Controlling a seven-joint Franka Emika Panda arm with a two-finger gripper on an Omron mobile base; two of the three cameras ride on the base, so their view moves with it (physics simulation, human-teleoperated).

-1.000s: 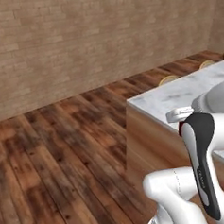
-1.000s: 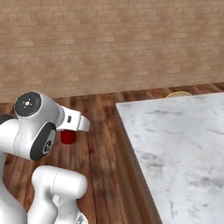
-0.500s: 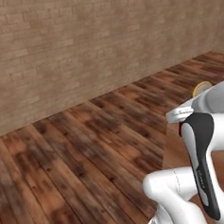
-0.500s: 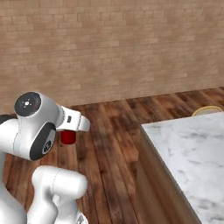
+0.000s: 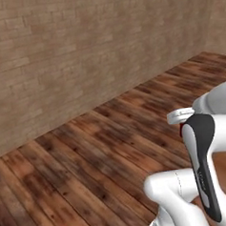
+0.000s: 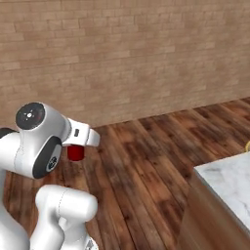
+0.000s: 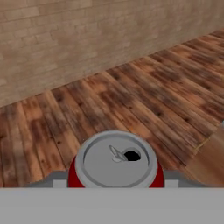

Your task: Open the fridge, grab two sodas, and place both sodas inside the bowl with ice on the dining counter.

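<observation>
One red soda can (image 7: 116,164) clamped upright in tool (image 6: 75,152), above wood floor (image 6: 146,166).

I see only the top of the red soda can (image 7: 116,164); the counter (image 6: 229,183) is cut by the edge.

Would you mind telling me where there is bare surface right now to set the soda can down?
The marble counter corner at the right of the right base view is bare where it shows. The wooden floor lies bare up to the brick wall. The only crowding is at the gripper, where the red soda can sits.
</observation>
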